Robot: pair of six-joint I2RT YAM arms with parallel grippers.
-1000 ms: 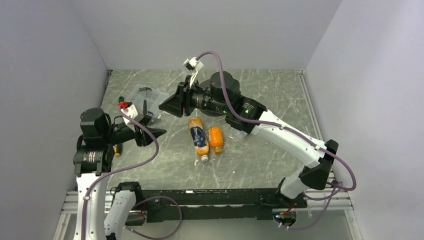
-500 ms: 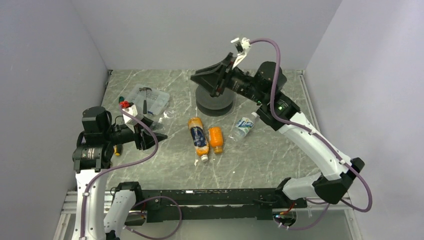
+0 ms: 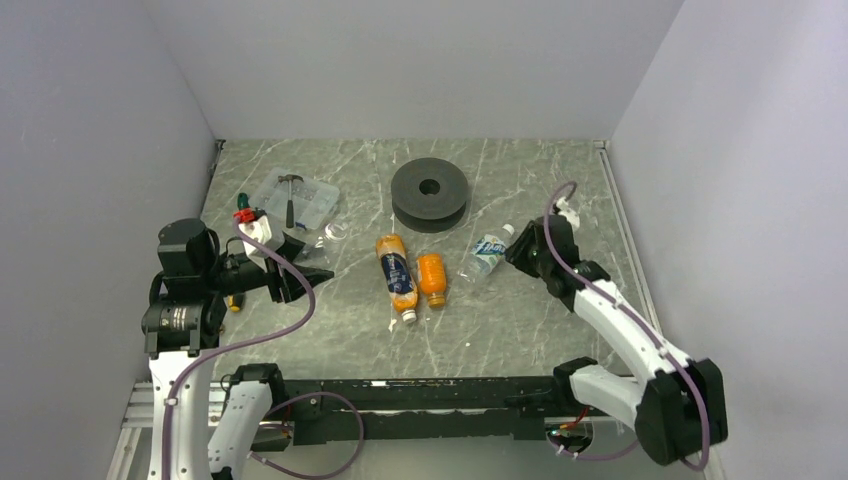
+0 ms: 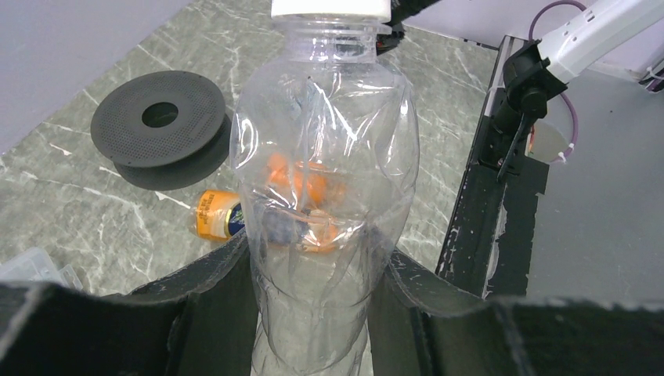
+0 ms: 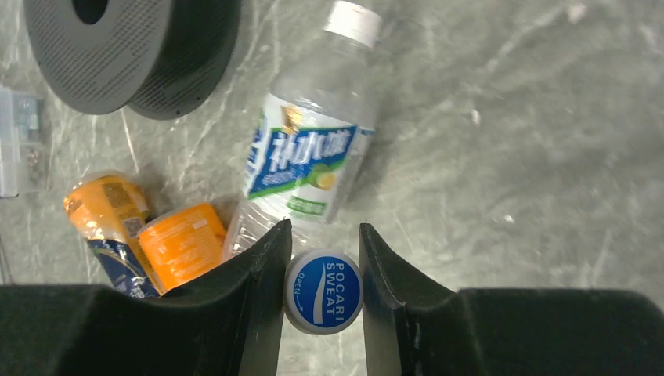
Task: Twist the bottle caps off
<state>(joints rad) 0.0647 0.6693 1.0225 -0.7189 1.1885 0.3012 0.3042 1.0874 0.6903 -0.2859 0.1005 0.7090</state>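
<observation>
In the top view our left arm stands folded at the left of the frame, its left gripper [image 4: 317,251] closed tight around a clear bottle [image 4: 325,157] that has its cap off. Our right arm stretches low from the lower right. Its right gripper [image 5: 322,233] pinches a blue-and-white cap [image 5: 322,291] just beside the labelled bottle [image 5: 309,153] lying right of centre.

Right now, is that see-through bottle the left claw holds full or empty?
Empty: no liquid shows inside the clear bottle in the left gripper, and the orange bottles are visible through it.
</observation>
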